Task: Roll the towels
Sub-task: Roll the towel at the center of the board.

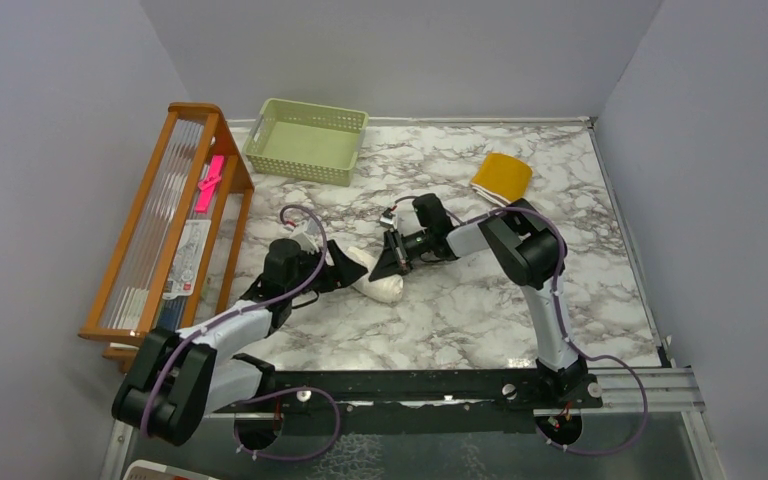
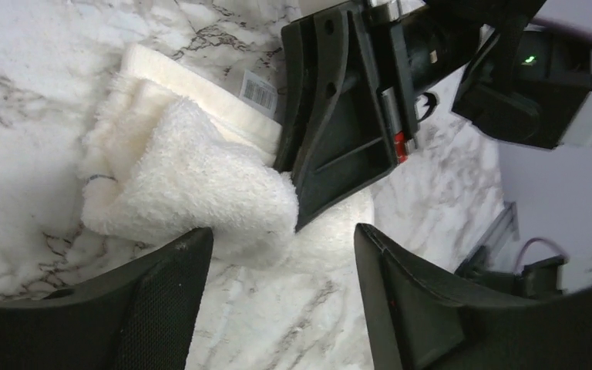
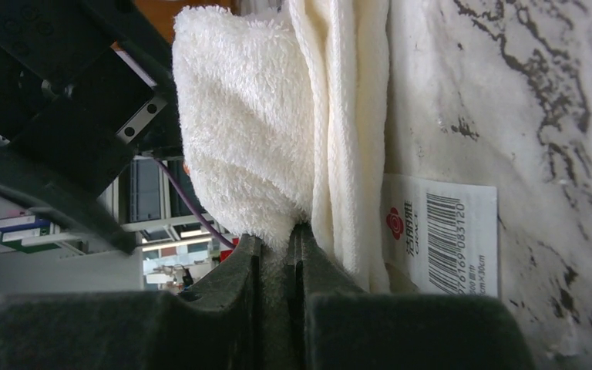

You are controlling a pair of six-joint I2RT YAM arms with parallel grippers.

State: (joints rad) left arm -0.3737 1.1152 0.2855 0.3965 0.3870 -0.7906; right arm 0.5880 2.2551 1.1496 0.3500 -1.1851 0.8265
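Observation:
The cream-white towel (image 1: 378,276) lies partly rolled on the marble table, mid-left. It also shows in the left wrist view (image 2: 193,177) and the right wrist view (image 3: 262,131). My right gripper (image 1: 392,262) is shut on a fold of it (image 3: 277,243). My left gripper (image 1: 345,272) is open and empty, its fingers (image 2: 162,308) just short of the roll, the roll's end near the left finger. The mustard-yellow towel (image 1: 501,175) sits folded at the back right, away from both grippers.
A pale green plastic basket (image 1: 306,139) stands at the back. A wooden rack (image 1: 165,230) with papers and a pink item runs along the left edge. The towel's barcode label (image 3: 441,231) lies flat on the marble table (image 1: 460,310).

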